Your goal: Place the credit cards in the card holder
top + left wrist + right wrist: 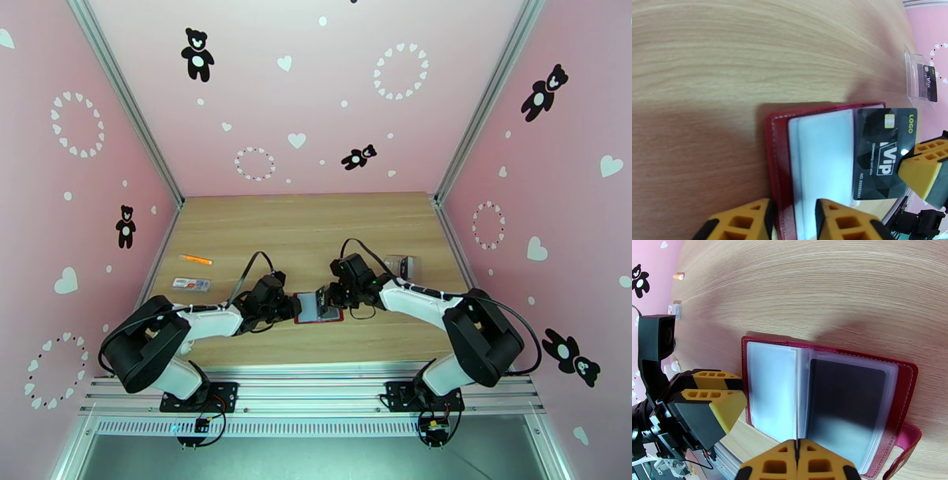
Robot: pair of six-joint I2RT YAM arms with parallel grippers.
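Dark-red and open flat, the wallet (308, 309) lies on the wooden table (316, 229) between the two arms, its pale sleeves (821, 158) facing up. A black card (881, 150) marked VIP is held upright above the wallet by the right gripper. In the right wrist view it shows edge-on, as a thin line rising from the fingertips; a dark, blurred rectangle (845, 405) shows inside the outline of a sleeve, and I cannot tell whether it is under the plastic or only showing on its surface. The right gripper (796, 443) has its fingers pressed flush together, tips closed on the card's edge. From the left wrist, one yellow fingertip (920, 173) overlaps that same edge. The left gripper (793, 203) is released, fingers parted – one by the red cover's edge, the other over a sleeve – at the wallet's left side. A clear case (916, 75) stands well apart near the right wall with a second card (931, 81) in it. Far to the left lie an orange pen (195, 259) and a white-and-red strip (191, 283).
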